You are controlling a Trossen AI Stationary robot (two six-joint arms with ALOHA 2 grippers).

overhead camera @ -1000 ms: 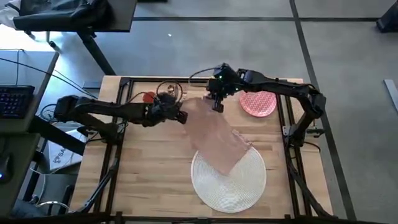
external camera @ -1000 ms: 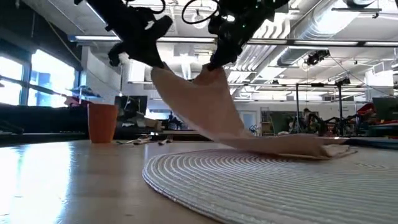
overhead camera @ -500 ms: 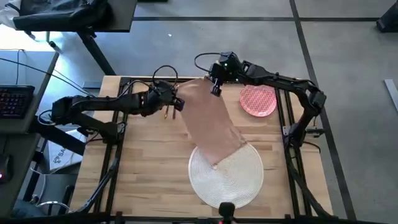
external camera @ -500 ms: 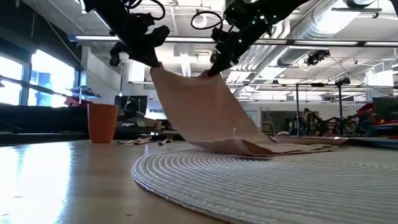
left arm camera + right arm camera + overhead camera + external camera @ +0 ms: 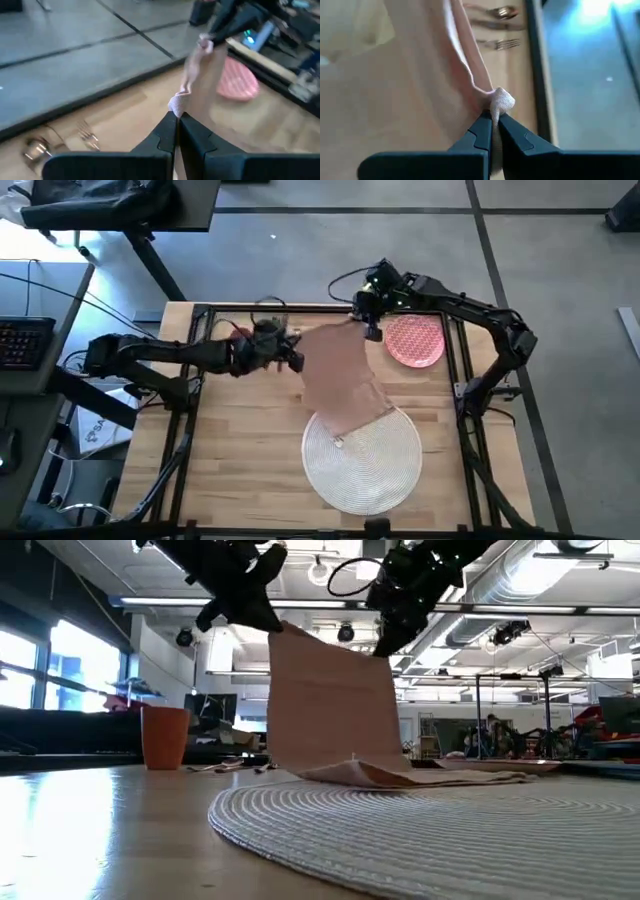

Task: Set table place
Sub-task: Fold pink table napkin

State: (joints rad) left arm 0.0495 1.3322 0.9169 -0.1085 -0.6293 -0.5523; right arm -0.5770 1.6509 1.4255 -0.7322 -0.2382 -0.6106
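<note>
A beige-pink napkin hangs between my two grippers above the light-wood table. Its lower end lies folded on the far part of the round white woven placemat. My left gripper is shut on one top corner and my right gripper on the other. The red-patterned pink plate lies at the far right, beside the right gripper. The orange-red cup and the gold cutlery stand at the far left, behind the left arm. My left gripper pinches the napkin's top left corner between its two fingertips, a bunched tuft of cloth sticking out past them. It comes level from the table's left. My right gripper pinches the top right corner the same way, fingers pointing down from the far side. The top edge runs straight between the two holds.
The bare wood on the table's left and near sides is free. The black frame rails run along both sides of the top. A dark desk with a keyboard stands off the table's left.
My right gripper has gone toward the table's right edge, and my left gripper has followed a little. The napkin's top edge has been drawn straight, and the cloth now hangs nearly upright instead of slanting. Its lower end has been dragged across the placemat toward the far edge.
</note>
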